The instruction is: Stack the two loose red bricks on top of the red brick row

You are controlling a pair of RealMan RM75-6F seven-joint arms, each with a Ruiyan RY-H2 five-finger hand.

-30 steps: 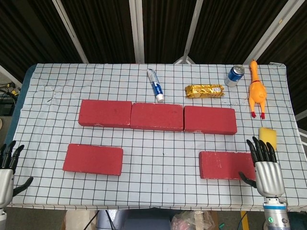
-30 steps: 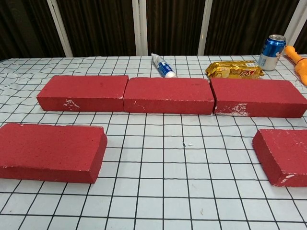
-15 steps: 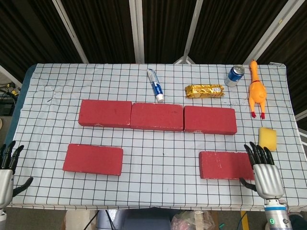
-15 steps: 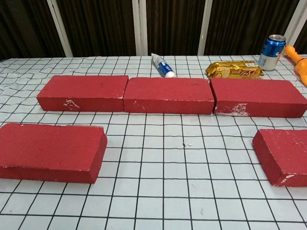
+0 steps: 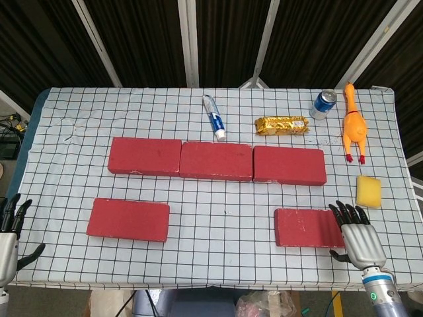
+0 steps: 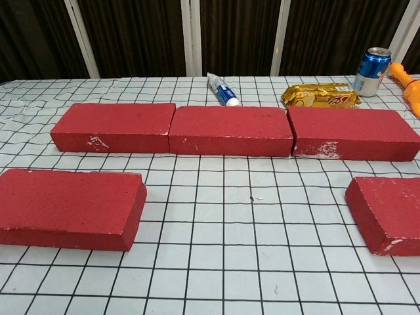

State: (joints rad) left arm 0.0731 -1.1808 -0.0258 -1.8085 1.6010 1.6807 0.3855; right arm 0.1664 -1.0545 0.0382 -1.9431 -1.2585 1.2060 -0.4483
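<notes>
Three red bricks form a row point(image 5: 217, 160) across the middle of the table, also seen in the chest view as the row point(image 6: 230, 129). One loose red brick point(image 5: 128, 219) lies front left, near in the chest view as brick point(image 6: 69, 208). The other loose red brick point(image 5: 308, 227) lies front right, cut off at the edge as brick point(image 6: 387, 213). My right hand point(image 5: 357, 239) is open, fingers spread, at that brick's right end, its fingertips over the brick's edge. My left hand point(image 5: 9, 234) is open beyond the table's left front corner, holding nothing.
Behind the row lie a toothpaste tube point(image 5: 213, 117), a gold snack packet point(image 5: 282, 125), a blue can point(image 5: 323, 104) and an orange rubber chicken point(image 5: 353, 123). A yellow sponge point(image 5: 369, 190) sits by the right edge, just behind my right hand.
My right hand has drawn back toward the front edge and slightly left, uncovering the yellow sponge. My left hand has not moved. The bricks have not moved.
</notes>
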